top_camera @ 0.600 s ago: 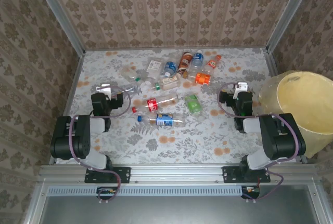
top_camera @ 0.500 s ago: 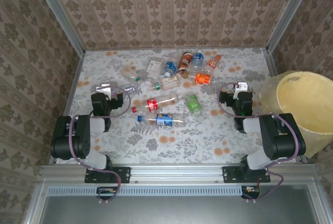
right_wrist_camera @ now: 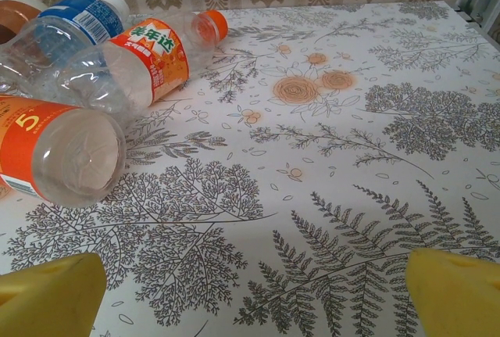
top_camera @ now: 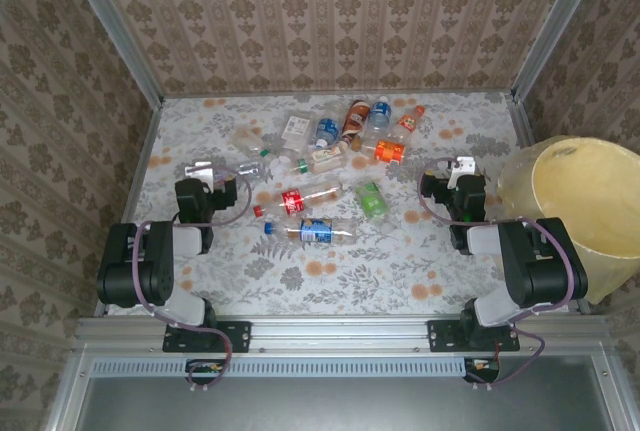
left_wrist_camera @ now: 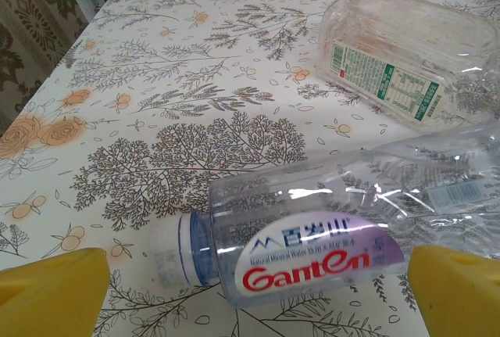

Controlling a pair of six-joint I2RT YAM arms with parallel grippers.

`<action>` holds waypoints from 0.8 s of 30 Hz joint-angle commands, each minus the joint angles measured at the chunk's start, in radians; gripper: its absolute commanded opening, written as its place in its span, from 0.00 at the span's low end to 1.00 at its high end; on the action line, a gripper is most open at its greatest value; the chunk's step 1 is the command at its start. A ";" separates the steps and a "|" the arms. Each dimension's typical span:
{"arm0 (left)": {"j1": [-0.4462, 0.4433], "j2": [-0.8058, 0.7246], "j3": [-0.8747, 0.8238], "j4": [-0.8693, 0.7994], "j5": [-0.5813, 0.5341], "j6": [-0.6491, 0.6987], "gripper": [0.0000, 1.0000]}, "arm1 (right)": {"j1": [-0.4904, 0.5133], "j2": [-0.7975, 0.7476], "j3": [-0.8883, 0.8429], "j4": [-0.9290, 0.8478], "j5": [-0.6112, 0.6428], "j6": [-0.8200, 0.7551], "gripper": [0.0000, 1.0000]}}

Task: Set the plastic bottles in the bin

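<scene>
Several plastic bottles point(top_camera: 330, 166) lie scattered across the middle and back of the flowered table. The pale-yellow bin point(top_camera: 588, 213) stands off the table's right side. My left gripper point(top_camera: 203, 171) is open, low over the table at the left. In the left wrist view a clear Ganten bottle point(left_wrist_camera: 312, 235) with a white cap lies on its side just ahead of the yellow fingertips point(left_wrist_camera: 51, 290), untouched. My right gripper point(top_camera: 460, 167) is open near the bin, with bare cloth between its fingertips point(right_wrist_camera: 453, 294). Orange-labelled bottles point(right_wrist_camera: 62, 149) lie ahead to its left.
A clear crushed bottle with a green-and-white label point(left_wrist_camera: 398, 63) lies beyond the Ganten bottle. A blue-labelled bottle point(right_wrist_camera: 78, 16) lies behind the orange ones. Patterned walls and metal posts point(top_camera: 140, 61) close the table at the back and sides.
The right gripper's tip has not moved. The bottles and the left arm have not moved.
</scene>
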 commanded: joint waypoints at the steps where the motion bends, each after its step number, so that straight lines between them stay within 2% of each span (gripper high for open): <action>1: -0.004 0.011 0.022 0.033 0.013 0.022 1.00 | 0.006 0.013 0.019 0.017 -0.014 -0.014 1.00; 12: -0.004 0.008 0.020 0.034 0.013 0.023 1.00 | 0.004 0.012 0.019 0.017 -0.015 -0.014 1.00; 16: -0.006 -0.030 0.016 0.013 0.008 0.025 1.00 | 0.005 -0.013 0.016 0.006 -0.050 -0.027 1.00; 20: -0.008 -0.177 0.013 -0.128 -0.048 0.007 1.00 | 0.005 -0.123 0.048 -0.164 -0.023 -0.015 1.00; 24: -0.008 -0.319 0.050 -0.343 -0.094 -0.079 1.00 | 0.005 -0.251 0.107 -0.355 -0.020 0.029 1.00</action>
